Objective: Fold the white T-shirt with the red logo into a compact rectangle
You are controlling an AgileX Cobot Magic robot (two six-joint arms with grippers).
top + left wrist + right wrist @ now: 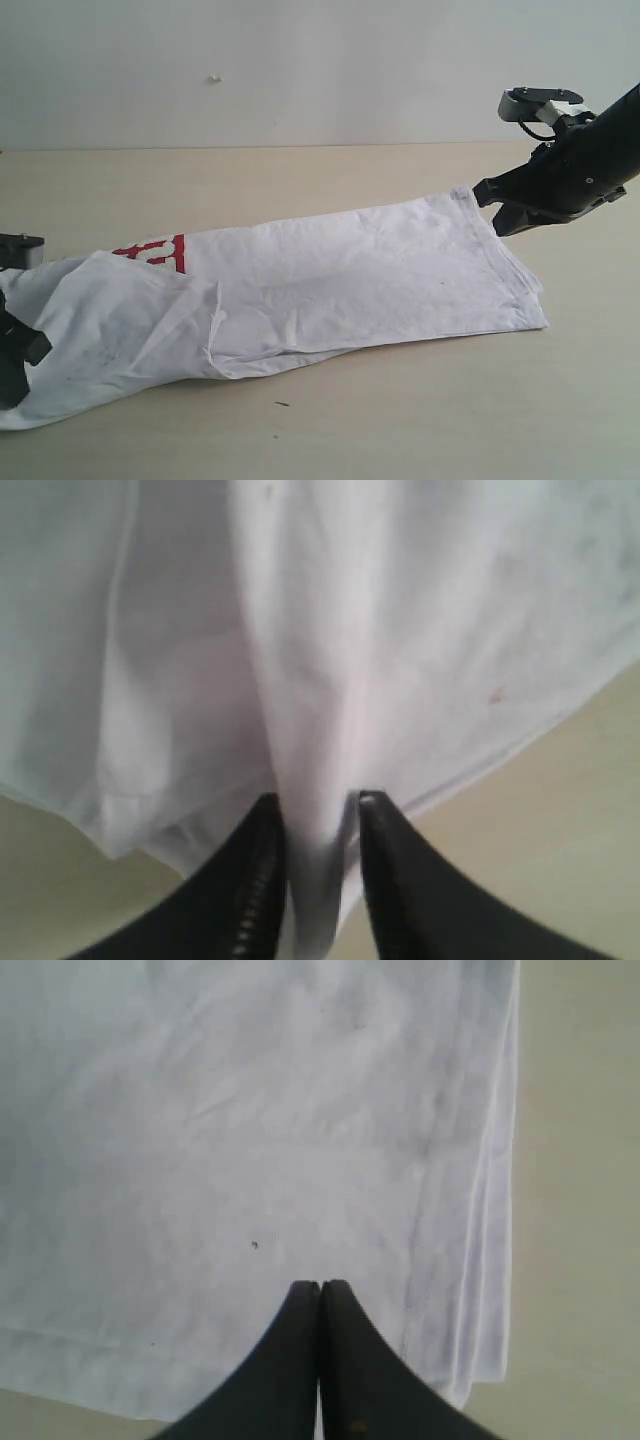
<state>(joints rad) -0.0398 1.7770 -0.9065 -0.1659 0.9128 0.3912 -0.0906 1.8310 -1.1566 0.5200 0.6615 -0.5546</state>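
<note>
White T-shirt (340, 285) stretches long left-to-right, red logo (158, 251) at left end.

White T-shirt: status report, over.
Left end effector partly open around a ridge of white T-shirt. Right end effector shut at its corner. Shirt a long strip, red logo partly showing. No obstruction.

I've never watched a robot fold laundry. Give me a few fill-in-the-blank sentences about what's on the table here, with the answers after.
1. The white T-shirt lies on the table, and the logo showing on it is coloured ___.
2. The right gripper has its jaws ___.
3. The left gripper has a ridge of the ___ between its fingers.

Missing words: red; shut; T-shirt.
</note>
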